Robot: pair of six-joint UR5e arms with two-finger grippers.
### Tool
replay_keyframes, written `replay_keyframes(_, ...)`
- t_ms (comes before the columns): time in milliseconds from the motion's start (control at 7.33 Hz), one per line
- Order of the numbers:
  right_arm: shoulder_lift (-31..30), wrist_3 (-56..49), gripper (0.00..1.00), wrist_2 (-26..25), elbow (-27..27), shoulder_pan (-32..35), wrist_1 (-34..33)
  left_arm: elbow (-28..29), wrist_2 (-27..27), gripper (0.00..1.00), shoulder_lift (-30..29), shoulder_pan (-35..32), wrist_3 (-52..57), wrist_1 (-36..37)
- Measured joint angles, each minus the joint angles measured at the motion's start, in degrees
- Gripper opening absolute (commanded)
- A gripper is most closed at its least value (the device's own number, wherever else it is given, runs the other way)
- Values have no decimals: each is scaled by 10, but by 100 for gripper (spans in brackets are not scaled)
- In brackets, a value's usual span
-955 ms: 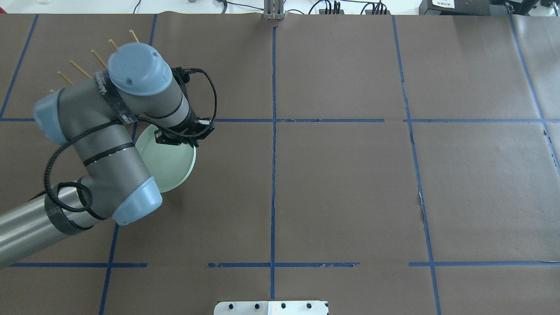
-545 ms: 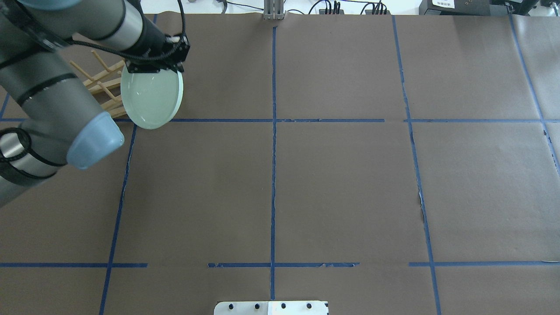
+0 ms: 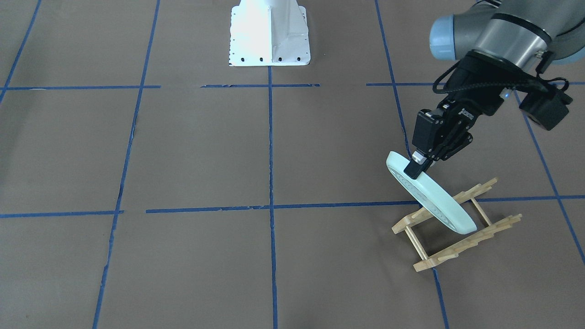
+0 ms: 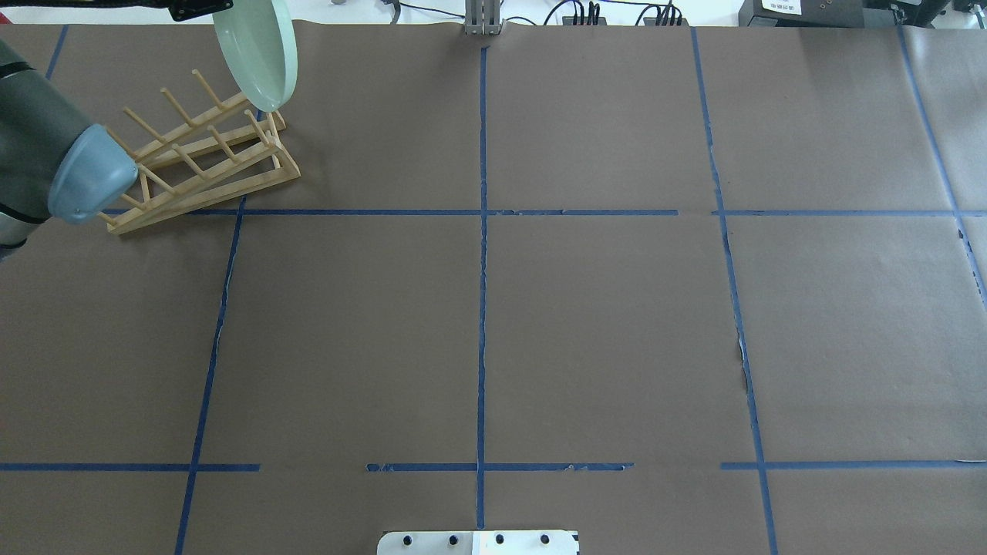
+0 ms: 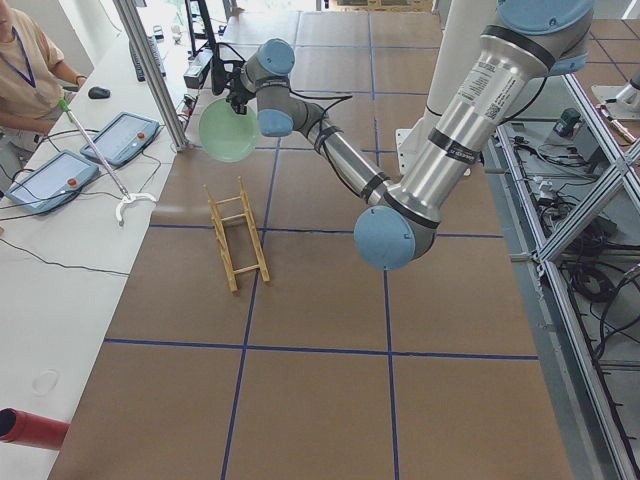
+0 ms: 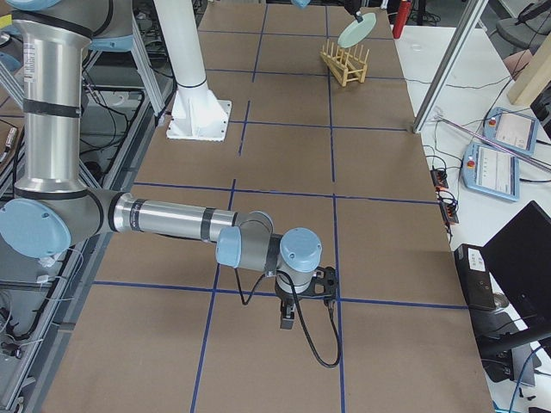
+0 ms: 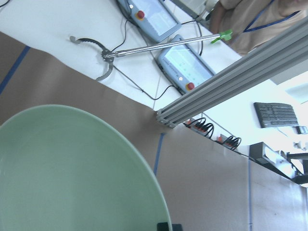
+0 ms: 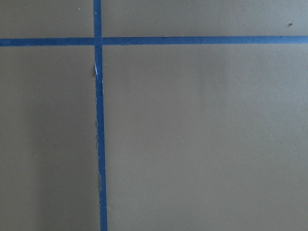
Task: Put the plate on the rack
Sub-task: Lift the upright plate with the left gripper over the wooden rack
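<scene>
The pale mint-green plate point(image 3: 432, 195) hangs tilted on edge in the air, over the small light-wood rack point(image 3: 457, 225) at the far left of the table. My left gripper point(image 3: 413, 169) is shut on the plate's upper rim. The overhead view shows the plate point(image 4: 258, 54) above the rack's point(image 4: 200, 154) far-right end. In the exterior left view the plate point(image 5: 228, 130) is apart from the rack point(image 5: 238, 235). The plate fills the lower left of the left wrist view point(image 7: 72, 173). My right gripper point(image 6: 288, 320) hangs low over bare paper, far from both; I cannot tell whether it is open.
My left arm's elbow point(image 4: 77, 173) hangs over the rack's left end. An aluminium post point(image 5: 150, 75), control pendants point(image 5: 120, 135) and a grabber stick point(image 5: 95, 155) lie beyond the table's far edge, where an operator point(image 5: 25, 60) sits. The white robot base point(image 3: 268, 41) stands mid-table.
My left arm has lifted the plate from the table and carried it towards the far edge, over the rack. The plate has turned more upright. The rack, once hidden by the arm, shows now.
</scene>
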Motion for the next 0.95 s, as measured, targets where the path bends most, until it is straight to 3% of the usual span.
replay_keyframes(273,0,0,100,0,0,0,1,94,-72,0,7,-50,17,-151)
replay_keyframes(409,0,0,100,0,0,0,0,126,-113,0,8,-71,34,-190)
replay_keyframes(955,0,0,100,0,0,0,0,217,-146,0,12,-86,30,-361)
